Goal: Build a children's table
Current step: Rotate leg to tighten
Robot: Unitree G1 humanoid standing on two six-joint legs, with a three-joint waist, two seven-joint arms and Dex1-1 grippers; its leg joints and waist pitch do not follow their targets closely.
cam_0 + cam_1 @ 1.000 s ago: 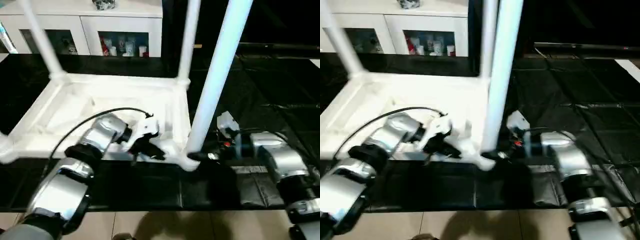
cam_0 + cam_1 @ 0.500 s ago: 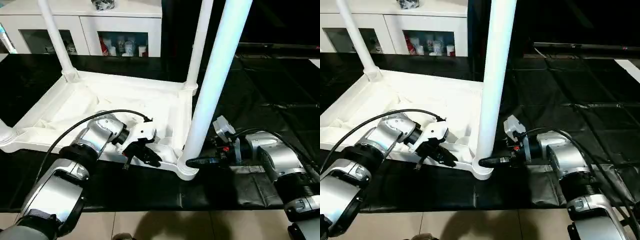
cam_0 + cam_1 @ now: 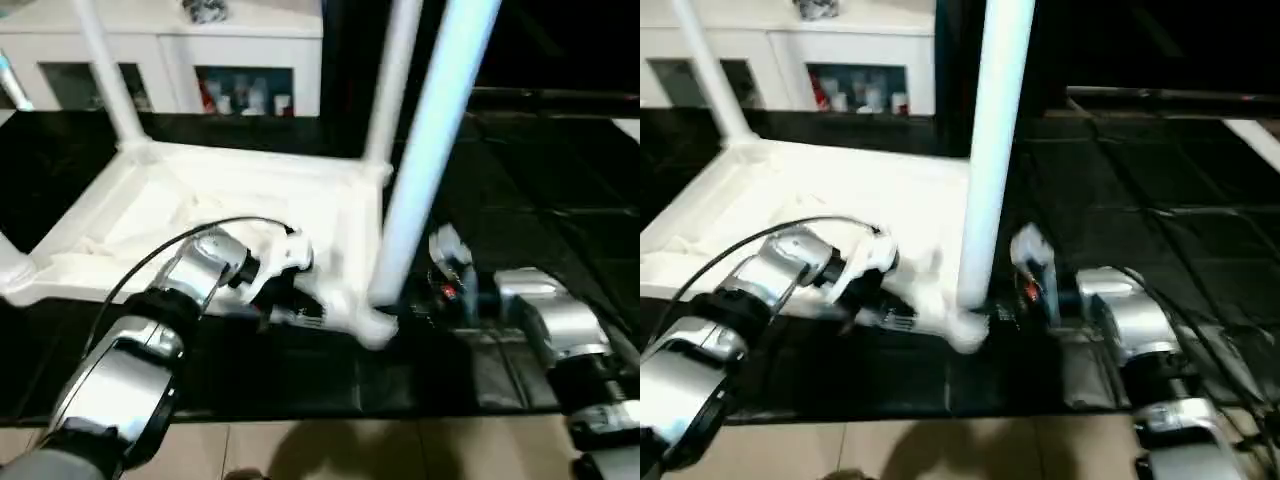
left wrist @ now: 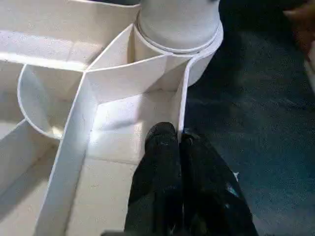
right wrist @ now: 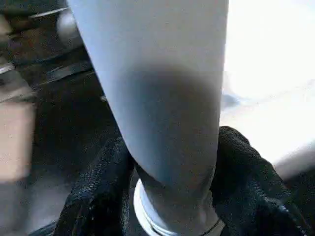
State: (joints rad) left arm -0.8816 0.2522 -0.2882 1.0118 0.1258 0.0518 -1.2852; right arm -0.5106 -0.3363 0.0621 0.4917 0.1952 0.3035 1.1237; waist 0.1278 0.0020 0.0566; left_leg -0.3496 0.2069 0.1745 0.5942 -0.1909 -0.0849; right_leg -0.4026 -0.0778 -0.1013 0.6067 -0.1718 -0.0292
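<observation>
- The children's table (image 3: pixel 220 210) lies upside down on a black mat (image 3: pixel 560 200) spread over a table top, its ribbed underside facing up; in the head view it takes the middle and the 9 o'clock side.
- A white cabinet (image 3: pixel 200 70) with glass doors stands behind it at 12 o'clock, small items on its shelves.
- The near leg (image 3: pixel 425 150) stands upright in the corner socket (image 3: pixel 375 325) at the table's closest right corner, a little toward 5 o'clock from picture centre, and runs up out of the top edge.
- Two more legs rise from the far corners: the far right leg (image 3: pixel 390 80) at 12 o'clock and the far left leg (image 3: pixel 105 75) at 11 o'clock.
- The right hand (image 5: pixel 170 196) reaches in from 3 o'clock; its black fingers (image 5: pixel 98 196) sit on either side of the near leg's base, closed around it just above the socket.
- The left hand (image 4: pixel 179 162), at 9 o'clock from the socket, has its two fingers pressed together, pinching the thin upright rim wall (image 4: pixel 183 105) of the tabletop just beside that same corner.
- A black cable (image 3: pixel 190 240) arcs over the left forearm.
</observation>
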